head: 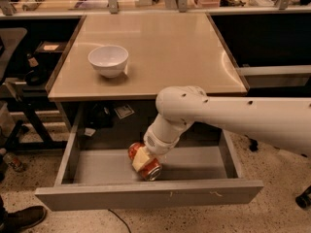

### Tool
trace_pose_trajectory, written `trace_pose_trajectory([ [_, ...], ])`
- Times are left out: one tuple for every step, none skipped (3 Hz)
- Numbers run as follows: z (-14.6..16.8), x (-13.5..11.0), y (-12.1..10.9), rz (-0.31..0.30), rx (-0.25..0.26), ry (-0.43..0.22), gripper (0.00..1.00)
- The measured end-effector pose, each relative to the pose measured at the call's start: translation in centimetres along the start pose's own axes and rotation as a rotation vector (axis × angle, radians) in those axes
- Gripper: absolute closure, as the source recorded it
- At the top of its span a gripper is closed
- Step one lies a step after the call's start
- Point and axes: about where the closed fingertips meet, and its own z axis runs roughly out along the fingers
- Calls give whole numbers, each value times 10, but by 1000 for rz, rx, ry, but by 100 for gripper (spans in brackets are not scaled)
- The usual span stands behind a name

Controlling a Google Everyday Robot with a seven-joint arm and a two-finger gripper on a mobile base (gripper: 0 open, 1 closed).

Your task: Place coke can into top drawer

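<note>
Nearest, the top drawer [146, 194] is standing pulled open below the desk, its plain front panel facing the near side and its grey floor lying bare to the left and right. A dark shoe [19, 218] is showing on the speckled floor at the near left. In the middle of the drawer, the hand [143, 161] is gripping the coke can [150, 169], one pale finger [140, 159] lying across its red side. The can is sitting tilted, its silver end pointing near and down toward the drawer floor. The white arm [233, 118] is reaching in from the right, above the drawer. Farther back, the desk [165, 47] is carrying a white bowl [108, 60] on its left part.
</note>
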Motion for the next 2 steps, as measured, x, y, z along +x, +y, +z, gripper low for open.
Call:
trace_pose_trajectory([
  [0, 0, 0, 0, 0, 0, 81],
  [0, 0, 0, 0, 0, 0, 58],
])
